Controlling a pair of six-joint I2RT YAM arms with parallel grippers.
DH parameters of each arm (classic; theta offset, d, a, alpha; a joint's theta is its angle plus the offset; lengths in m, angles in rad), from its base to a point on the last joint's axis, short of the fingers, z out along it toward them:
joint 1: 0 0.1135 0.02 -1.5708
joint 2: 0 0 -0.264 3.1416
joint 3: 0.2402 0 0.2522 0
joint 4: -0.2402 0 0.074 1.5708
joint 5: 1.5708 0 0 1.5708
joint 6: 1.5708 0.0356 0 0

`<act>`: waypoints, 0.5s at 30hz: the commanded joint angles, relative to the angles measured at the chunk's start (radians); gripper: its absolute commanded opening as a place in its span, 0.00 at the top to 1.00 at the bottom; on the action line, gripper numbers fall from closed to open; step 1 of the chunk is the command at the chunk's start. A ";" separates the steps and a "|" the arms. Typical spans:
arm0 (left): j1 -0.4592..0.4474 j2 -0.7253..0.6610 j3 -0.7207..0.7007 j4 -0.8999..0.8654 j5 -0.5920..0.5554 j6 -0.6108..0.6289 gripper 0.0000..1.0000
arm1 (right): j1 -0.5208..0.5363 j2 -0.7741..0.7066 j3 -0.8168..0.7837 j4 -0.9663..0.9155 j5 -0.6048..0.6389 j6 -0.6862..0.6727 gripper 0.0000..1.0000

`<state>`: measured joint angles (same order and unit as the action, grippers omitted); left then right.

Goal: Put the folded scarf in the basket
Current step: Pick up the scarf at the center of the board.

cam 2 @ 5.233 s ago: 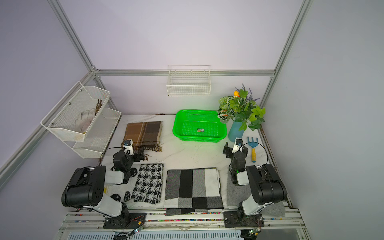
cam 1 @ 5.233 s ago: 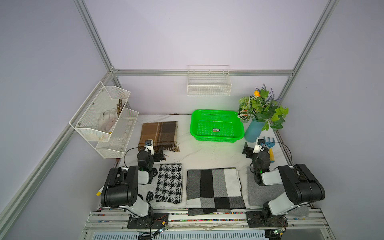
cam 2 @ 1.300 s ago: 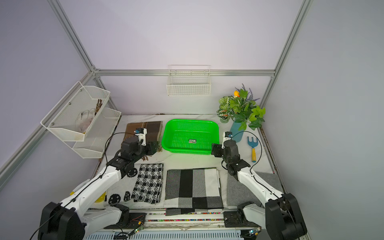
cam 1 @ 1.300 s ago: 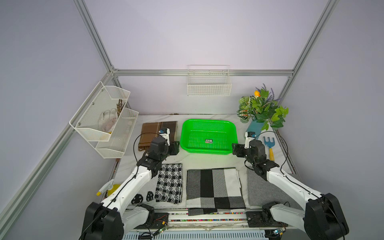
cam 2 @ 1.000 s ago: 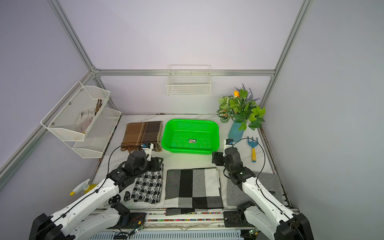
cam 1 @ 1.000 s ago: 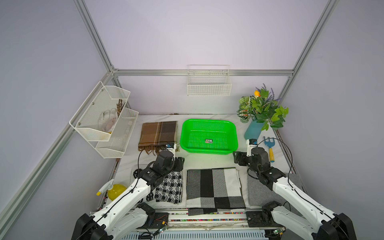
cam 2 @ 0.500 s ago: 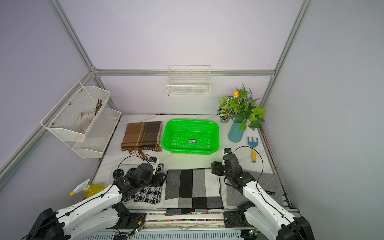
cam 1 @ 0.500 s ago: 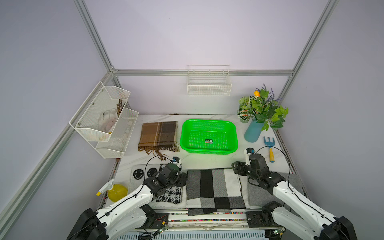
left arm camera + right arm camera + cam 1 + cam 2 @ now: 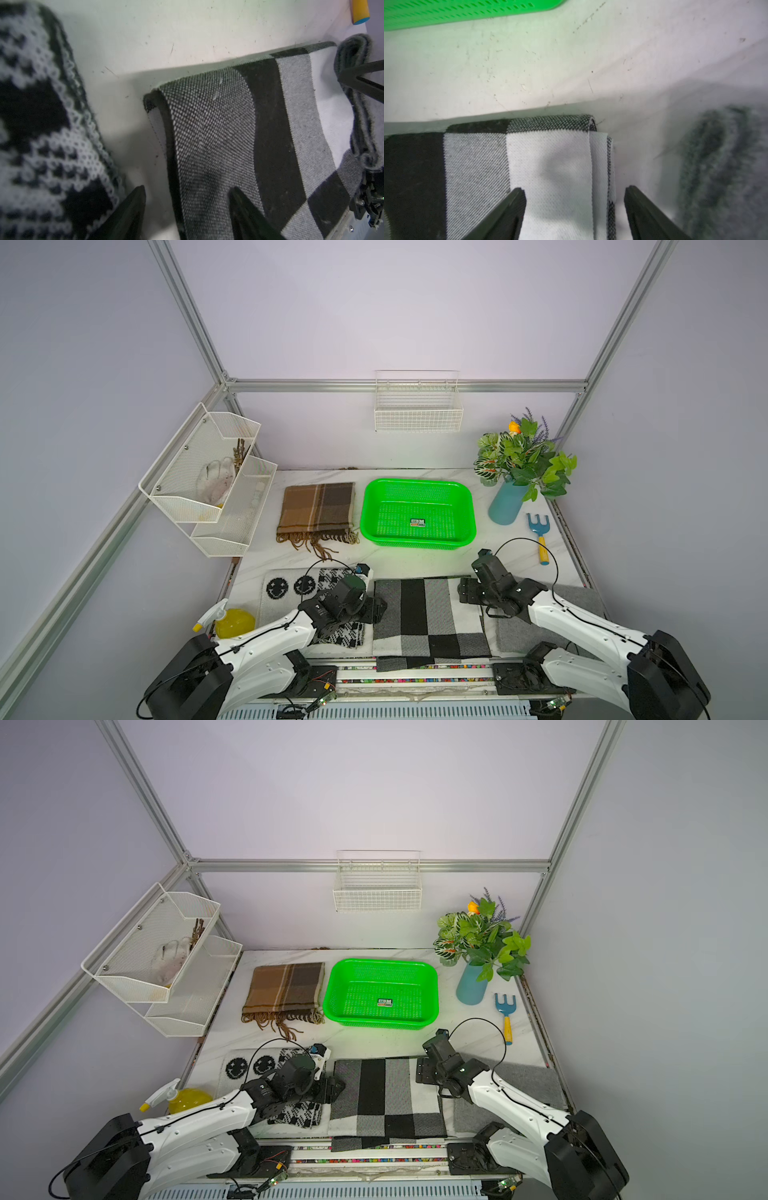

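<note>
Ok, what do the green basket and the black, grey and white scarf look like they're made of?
The green basket: probably moulded plastic, glossy, one uniform bright colour, with rows of slots and rounded corners. The scarf: woven textile, matt; the left wrist view shows a fine weave and soft folded edges. Which fibre cannot be told.
</note>
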<state>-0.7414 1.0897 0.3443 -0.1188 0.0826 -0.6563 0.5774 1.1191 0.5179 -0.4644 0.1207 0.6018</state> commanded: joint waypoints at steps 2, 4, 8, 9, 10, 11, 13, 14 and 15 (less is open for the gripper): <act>-0.016 0.097 -0.004 0.114 0.037 -0.027 0.31 | 0.009 0.013 -0.001 0.001 0.019 0.022 0.19; -0.026 0.123 0.003 0.118 0.025 -0.027 0.28 | 0.009 0.045 0.003 -0.003 -0.026 0.011 0.18; -0.041 0.090 -0.020 0.107 0.005 -0.041 0.27 | 0.026 0.060 0.007 -0.010 -0.040 0.013 0.19; -0.043 0.073 -0.029 0.099 -0.002 -0.044 0.27 | 0.030 0.058 0.006 -0.010 -0.046 0.013 0.19; -0.044 0.060 -0.038 0.098 -0.004 -0.045 0.27 | 0.032 0.056 0.006 -0.010 -0.053 0.013 0.19; -0.043 0.053 -0.043 0.097 -0.008 -0.047 0.28 | 0.033 0.057 0.003 -0.004 -0.056 0.013 0.20; -0.045 0.054 -0.050 0.114 -0.003 -0.051 0.29 | 0.033 0.073 -0.011 0.019 -0.084 0.009 0.21; -0.045 0.061 -0.051 0.122 0.001 -0.051 0.30 | 0.033 0.084 -0.019 0.031 -0.097 0.007 0.21; -0.045 0.071 -0.052 0.129 0.005 -0.052 0.30 | 0.033 0.100 -0.025 0.040 -0.110 0.005 0.21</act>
<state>-0.7815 1.1450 0.3157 0.0334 0.0822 -0.6884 0.6033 1.1938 0.5171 -0.4561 0.0536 0.6056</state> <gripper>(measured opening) 0.703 0.787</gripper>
